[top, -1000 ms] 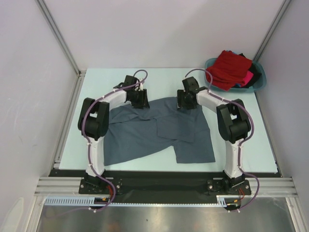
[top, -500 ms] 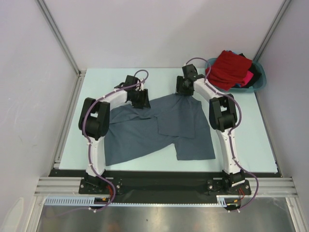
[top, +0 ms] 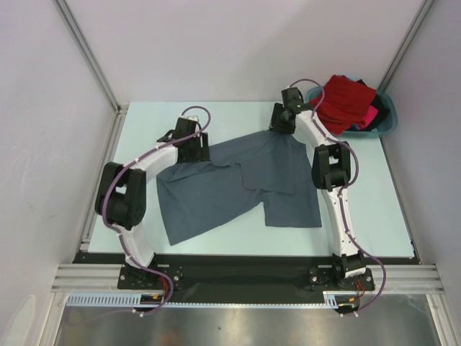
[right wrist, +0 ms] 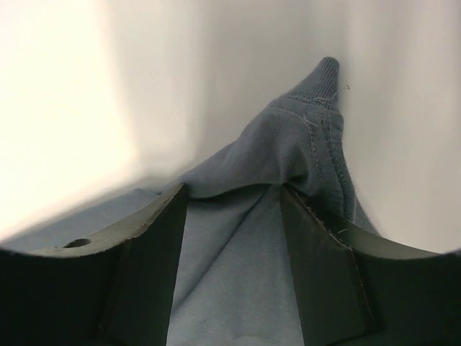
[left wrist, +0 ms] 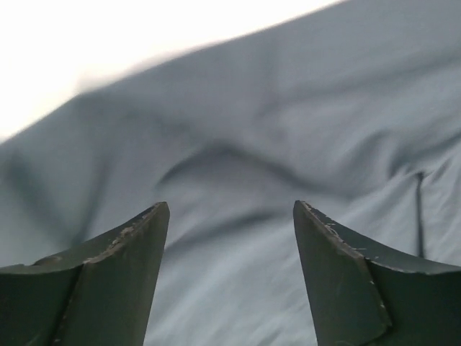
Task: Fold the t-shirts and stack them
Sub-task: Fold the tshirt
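Note:
The large slate-grey t-shirt (top: 238, 180) lies crumpled and partly folded over itself on the pale mat. My left gripper (top: 194, 149) hovers over its far-left edge with the jaws open and empty. In the left wrist view (left wrist: 230, 205) blurred grey cloth (left wrist: 252, 144) and the pale mat show beyond the fingers. My right gripper (top: 282, 126) is at the shirt's far-right corner, part open around a bunched hem (right wrist: 302, 137) that rises to a peak past its fingertips (right wrist: 234, 189). A red t-shirt (top: 346, 99), a pink one (top: 369, 115) and a dark one (top: 383, 108) are piled in the basin.
The teal plastic basin (top: 386, 130) stands at the back right corner, just right of my right arm. The pale mat (top: 144, 122) is bordered by white walls at the back and sides and a metal rail at the near edge.
My right gripper has moved back and to the right, dragging the shirt's far-right corner with it. My left gripper has shifted left along the shirt's far edge.

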Robot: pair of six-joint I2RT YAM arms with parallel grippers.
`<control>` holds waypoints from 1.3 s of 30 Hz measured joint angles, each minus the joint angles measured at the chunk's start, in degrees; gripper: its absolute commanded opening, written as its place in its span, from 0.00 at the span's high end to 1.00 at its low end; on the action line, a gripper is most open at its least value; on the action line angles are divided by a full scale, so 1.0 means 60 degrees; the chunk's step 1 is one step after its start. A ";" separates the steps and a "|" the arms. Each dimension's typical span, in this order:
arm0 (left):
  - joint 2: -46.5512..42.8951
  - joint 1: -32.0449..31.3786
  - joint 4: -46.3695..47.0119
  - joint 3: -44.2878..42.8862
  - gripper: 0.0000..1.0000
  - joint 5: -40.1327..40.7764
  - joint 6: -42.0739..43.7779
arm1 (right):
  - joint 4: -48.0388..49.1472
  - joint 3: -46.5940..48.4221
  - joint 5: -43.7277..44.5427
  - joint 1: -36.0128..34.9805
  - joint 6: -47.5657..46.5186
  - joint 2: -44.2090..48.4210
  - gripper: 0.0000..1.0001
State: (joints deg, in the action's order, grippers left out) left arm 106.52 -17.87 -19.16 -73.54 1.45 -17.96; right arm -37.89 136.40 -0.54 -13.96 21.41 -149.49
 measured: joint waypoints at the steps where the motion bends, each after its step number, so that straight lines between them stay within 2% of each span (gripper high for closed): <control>1: -0.0310 0.0000 0.0029 0.0219 0.20 0.0259 -0.0044 | 0.0015 -0.0004 0.0022 0.0113 0.0011 0.0000 0.40; 5: -0.1450 -0.0015 0.0197 0.1122 0.11 0.1107 -0.0313 | 0.0044 -0.0004 0.0160 0.0652 0.0160 0.0000 0.42; 8: -0.1698 -0.0022 0.0160 0.1417 0.07 0.1810 -0.0466 | 0.0047 -0.0004 0.0240 0.0907 0.0189 -0.0004 0.43; 16: -0.0776 -0.0018 -0.0368 0.1410 0.04 0.3009 -0.0586 | 0.0208 -0.0186 0.0583 0.0827 0.0280 0.0055 0.41; 23: -0.0255 0.0004 -0.0557 0.0663 0.00 0.3818 -0.0827 | 0.1144 -0.1843 0.0590 0.0758 -0.0095 0.0954 0.41; 28: -0.0109 0.0084 -0.0433 0.0342 0.00 0.4342 -0.0943 | 0.1111 -0.1861 0.0597 0.0641 -0.0317 0.0969 0.41; 35: 0.0900 0.0885 -0.0408 -0.0882 0.00 0.3923 -0.1075 | 0.1089 -0.2277 0.0477 0.0546 -0.0433 0.1231 0.41; 38: 0.1370 0.1275 -0.0408 -0.1308 0.11 0.3555 -0.1122 | 0.1056 -0.2637 0.0419 0.0492 -0.0437 0.1475 0.41; 39: 0.1523 0.1381 -0.0433 -0.1443 0.17 0.3410 -0.1169 | 0.1060 -0.2692 0.0408 0.0477 -0.0437 0.1508 0.41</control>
State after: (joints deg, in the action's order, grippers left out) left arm 115.66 -9.58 -21.76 -82.19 21.91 -24.97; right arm -31.53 120.25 1.91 -11.09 18.79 -140.44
